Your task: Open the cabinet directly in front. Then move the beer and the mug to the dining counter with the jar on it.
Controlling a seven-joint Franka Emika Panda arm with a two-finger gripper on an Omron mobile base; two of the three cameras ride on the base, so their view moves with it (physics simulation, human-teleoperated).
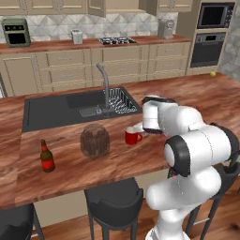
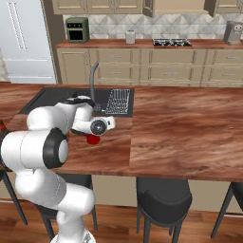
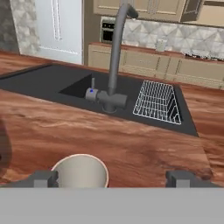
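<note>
The red mug stands on the wood dining counter, right of the ribbed brown jar. The dark beer with its red label stands further left, near the counter's front edge. My gripper hangs just over the mug, open. The mug's pale inside lies between the fingertips, close to the left one, with wide room to the other. In the right base view the mug peeks out under my hand. A beige cabinet door stands ajar at the top.
The dark sink with its curved tap and a wire rack lies just behind the mug. Black stools stand under the counter's front edge. Bare wood stretches to the right. A small yellow-green fruit lies at the far right.
</note>
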